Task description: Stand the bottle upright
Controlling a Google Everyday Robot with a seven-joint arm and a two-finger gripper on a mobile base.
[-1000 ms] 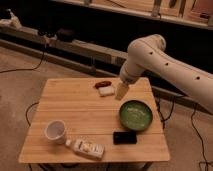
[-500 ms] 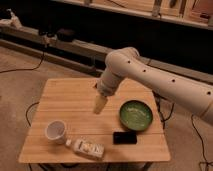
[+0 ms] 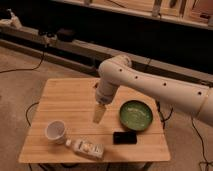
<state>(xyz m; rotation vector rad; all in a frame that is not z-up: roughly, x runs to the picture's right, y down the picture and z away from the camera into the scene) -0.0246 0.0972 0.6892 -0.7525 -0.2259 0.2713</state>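
Gripper (image 3: 99,115), fingers apart and empty, over the table (image 3: 65,100), bottle (image 3: 88,147) on its side nearby

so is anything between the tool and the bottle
Nothing: bare tabletop runs from the tool, above mid-table, to the lying bottle, in the camera view.

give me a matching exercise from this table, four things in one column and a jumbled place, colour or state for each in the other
Things:
1. bottle
2. mug
3. bowl
4. gripper

Descriptions:
a. dark green and round
b. open, holding nothing, above the middle of the table
c. lying on its side near the front edge
d. white, standing upright beside the bottle

Pairs: 1-c, 2-d, 3-a, 4-b
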